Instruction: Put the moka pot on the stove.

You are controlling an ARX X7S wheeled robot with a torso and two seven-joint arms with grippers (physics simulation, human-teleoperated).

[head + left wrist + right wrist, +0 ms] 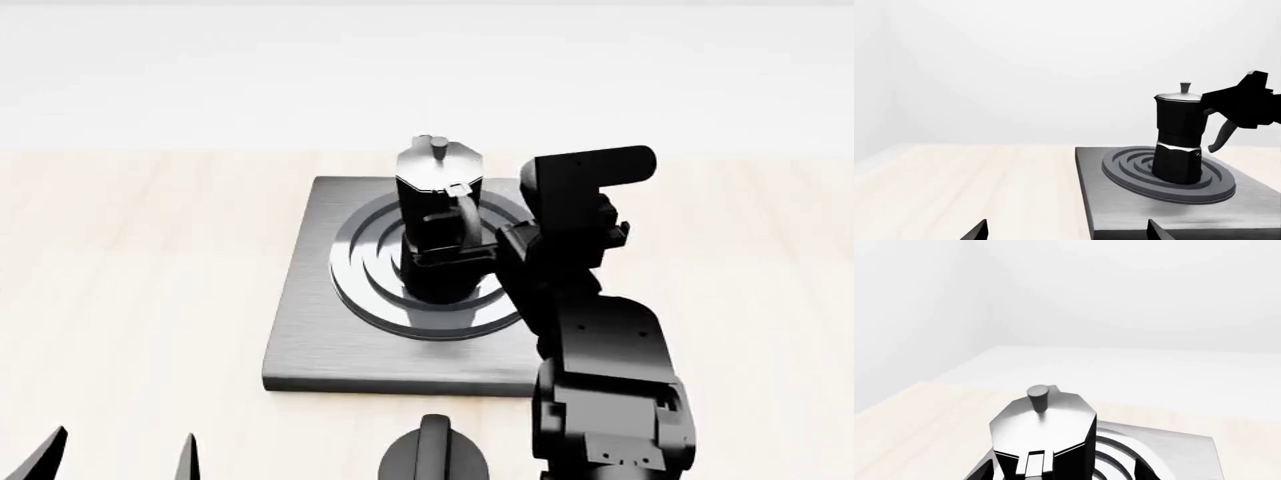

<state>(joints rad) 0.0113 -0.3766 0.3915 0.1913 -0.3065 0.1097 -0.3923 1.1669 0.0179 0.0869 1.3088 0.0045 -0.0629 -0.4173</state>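
The moka pot (435, 215), black with a silver lid and knob, stands upright on the dark rings of the grey stove (314, 320). It also shows in the left wrist view (1179, 135) and the right wrist view (1044, 427). My right gripper (449, 256) is open at the pot's handle side, its fingers spread wide on either side of the pot (1062, 471), not pressing it. It shows as a black shape by the handle in the left wrist view (1227, 102). My left gripper (120, 455) is open and empty, low at the near left, off the stove (1066, 231).
A short black round knob (434, 455) sits on the light wooden table (134, 260) just in front of the stove's near edge. My right arm (601, 350) reaches over the stove's right side. A white wall lies behind.
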